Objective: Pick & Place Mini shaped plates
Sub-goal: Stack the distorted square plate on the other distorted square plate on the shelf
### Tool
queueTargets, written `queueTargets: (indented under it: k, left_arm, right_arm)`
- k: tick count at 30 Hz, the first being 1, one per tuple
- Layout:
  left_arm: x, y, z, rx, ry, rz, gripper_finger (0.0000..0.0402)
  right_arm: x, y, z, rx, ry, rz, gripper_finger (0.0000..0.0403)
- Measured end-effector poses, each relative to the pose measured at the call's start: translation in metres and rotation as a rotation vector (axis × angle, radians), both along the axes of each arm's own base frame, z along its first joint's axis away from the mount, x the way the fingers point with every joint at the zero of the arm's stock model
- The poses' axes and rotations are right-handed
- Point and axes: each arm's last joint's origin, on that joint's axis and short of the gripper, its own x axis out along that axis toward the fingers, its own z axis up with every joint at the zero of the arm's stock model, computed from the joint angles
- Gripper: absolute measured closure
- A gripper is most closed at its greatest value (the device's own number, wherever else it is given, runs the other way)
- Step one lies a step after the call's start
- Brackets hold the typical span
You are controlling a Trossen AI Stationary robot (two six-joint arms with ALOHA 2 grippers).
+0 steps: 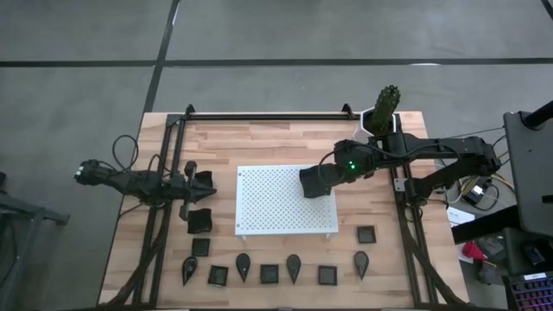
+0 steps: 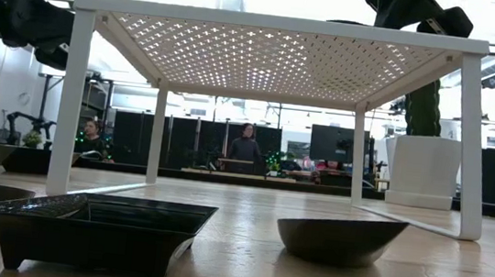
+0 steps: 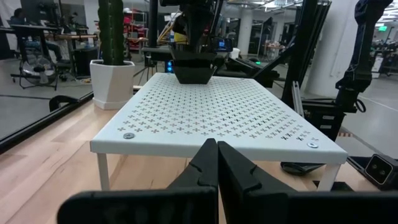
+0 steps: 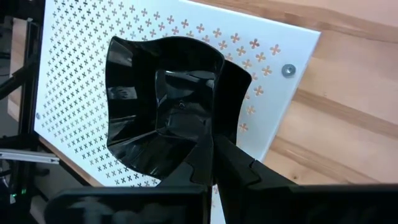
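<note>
A white perforated board (image 1: 275, 214) stands on thin legs at the table's middle. My right gripper (image 1: 318, 183) is above the board's far right part, shut on a black square plate (image 4: 165, 112). In the left wrist view that plate (image 3: 193, 70) hangs low over the board (image 3: 217, 118). My left gripper (image 1: 207, 180) waits shut left of the board, its fingers (image 3: 211, 163) pointing at it. Several more black plates, square (image 1: 270, 274) and teardrop-shaped (image 1: 294, 266), lie in a row along the table's near edge. My right gripper (image 4: 212, 149) pinches the square plate by one raised rim (image 4: 208, 127), coming from above with the fingers pointing down. The plate hangs below the fingers with its hollow facing the wrist camera. Whether its bottom touches the board (image 4: 62, 74), I cannot tell.
A white pot with a cactus (image 1: 382, 114) stands at the table's far right, just beyond the right arm. A square plate (image 1: 366, 234) lies alone right of the board. Another black dish (image 1: 200, 220) sits near the left gripper. People stand in the room behind (image 2: 246, 148).
</note>
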Motion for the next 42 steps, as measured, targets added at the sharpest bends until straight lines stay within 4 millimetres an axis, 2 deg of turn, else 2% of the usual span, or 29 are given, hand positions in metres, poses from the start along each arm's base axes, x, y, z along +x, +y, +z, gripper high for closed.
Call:
queueTargets:
  k: [4, 9, 15, 23, 29, 33, 36, 40, 42]
  left_arm:
    - [0.000, 0.000, 0.000, 0.000, 0.000, 0.000, 0.0401]
    - [0.000, 0.000, 0.000, 0.000, 0.000, 0.000, 0.0401]
    - [0.000, 0.000, 0.000, 0.000, 0.000, 0.000, 0.0401]
    - [0.000, 0.000, 0.000, 0.000, 0.000, 0.000, 0.0401]
    - [0.000, 0.000, 0.000, 0.000, 0.000, 0.000, 0.0401]
    - [0.000, 0.000, 0.000, 0.000, 0.000, 0.000, 0.0401]
    - [0.000, 0.000, 0.000, 0.000, 0.000, -0.001, 0.0401]
    - [0.000, 0.000, 0.000, 0.000, 0.000, 0.000, 0.0401]
    - [0.000, 0.000, 0.000, 0.000, 0.000, 0.000, 0.0401]
  right_arm:
    - [0.000, 0.000, 0.000, -0.002, 0.001, 0.007, 0.0373]
    - [0.001, 0.001, -0.001, -0.001, 0.006, 0.014, 0.0328]
    - [-0.004, 0.002, 0.009, -0.012, -0.043, 0.039, 0.0282]
    - [-0.008, 0.015, 0.017, -0.038, -0.074, 0.125, 0.0264]
    - [-0.008, 0.029, 0.018, -0.059, -0.088, 0.205, 0.0273]
    - [-0.011, 0.038, 0.019, -0.164, -0.095, 0.269, 0.0288]
    - [-0.015, 0.044, 0.022, -0.253, -0.108, 0.310, 0.0316]
    - [-0.023, 0.051, 0.027, -0.399, -0.125, 0.348, 0.0378]
    - [-0.027, 0.054, 0.030, -0.455, -0.139, 0.357, 0.0388]
